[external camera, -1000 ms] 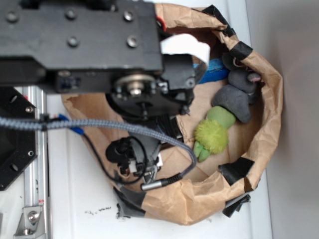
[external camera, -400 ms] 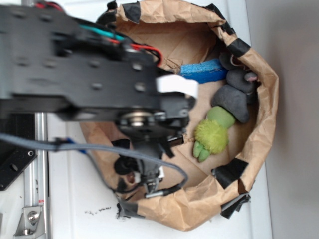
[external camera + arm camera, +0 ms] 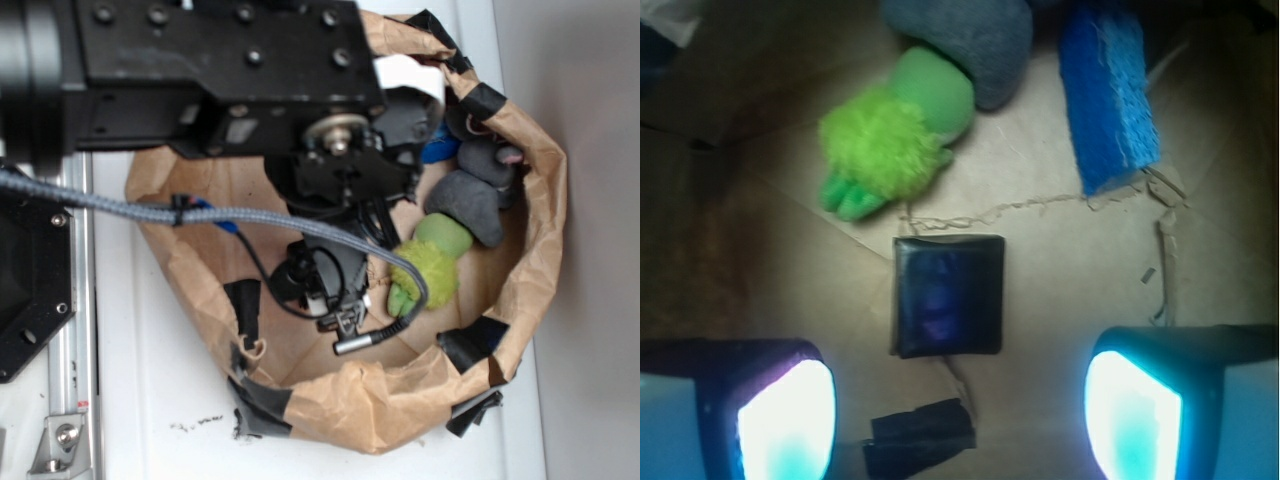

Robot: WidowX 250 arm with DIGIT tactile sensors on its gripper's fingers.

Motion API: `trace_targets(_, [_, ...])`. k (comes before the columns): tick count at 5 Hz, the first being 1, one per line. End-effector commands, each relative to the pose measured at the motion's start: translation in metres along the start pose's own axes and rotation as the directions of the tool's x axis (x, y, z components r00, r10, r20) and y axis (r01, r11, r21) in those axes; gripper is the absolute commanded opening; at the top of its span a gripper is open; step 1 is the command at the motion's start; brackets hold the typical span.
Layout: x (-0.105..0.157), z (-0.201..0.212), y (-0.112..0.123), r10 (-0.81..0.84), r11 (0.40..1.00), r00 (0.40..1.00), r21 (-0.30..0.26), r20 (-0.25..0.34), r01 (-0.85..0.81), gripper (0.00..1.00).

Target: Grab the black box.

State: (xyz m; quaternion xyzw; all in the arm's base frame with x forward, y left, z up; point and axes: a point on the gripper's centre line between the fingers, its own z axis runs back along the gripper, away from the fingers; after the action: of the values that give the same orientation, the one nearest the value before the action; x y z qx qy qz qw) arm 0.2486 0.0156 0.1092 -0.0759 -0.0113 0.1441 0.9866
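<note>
Approach is the step in hand: fingers (image 3: 960,400) spread wide and empty, the black box (image 3: 946,295) just ahead, between their lines. Next comes, probably, a descent to straddle it, then closing.

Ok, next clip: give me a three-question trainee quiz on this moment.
1. True or false: the end effector is shut on the black box.
2. Which lies nearest the black box? A) blue sponge B) green fuzzy toy C) grey plush
3. Fill in: everything sits inside a brown ____ bag.

Key: 1 false, its fingers are spread and the box lies between and beyond them; 2 B; 3 paper.
</note>
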Motion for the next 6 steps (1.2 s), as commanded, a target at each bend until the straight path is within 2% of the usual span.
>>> trace_targets(1, [0.007, -0.011, 0.004, 0.006, 0.999, 0.999, 0.048, 0.039, -0.008, 1.00])
trace_targets(2, [0.008, -0.043, 0.001, 0.014, 0.998, 1.000, 0.066, 0.026, -0.016, 1.00])
trace_targets(3, [0.008, -0.076, -0.012, -0.019, 0.997, 1.000, 0.072, -0.016, 0.020, 1.00])
trace_targets(4, [0.008, -0.100, -0.015, -0.037, 0.991, 0.998, 0.129, -0.056, 0.044, 1.00])
trace_targets(5, [0.015, -0.096, 0.008, 0.018, 0.981, 0.999, 0.196, -0.028, -0.012, 1.00])
trace_targets(6, [0.011, -0.076, 0.018, 0.049, 0.983, 0.999, 0.180, 0.001, -0.049, 1.00])
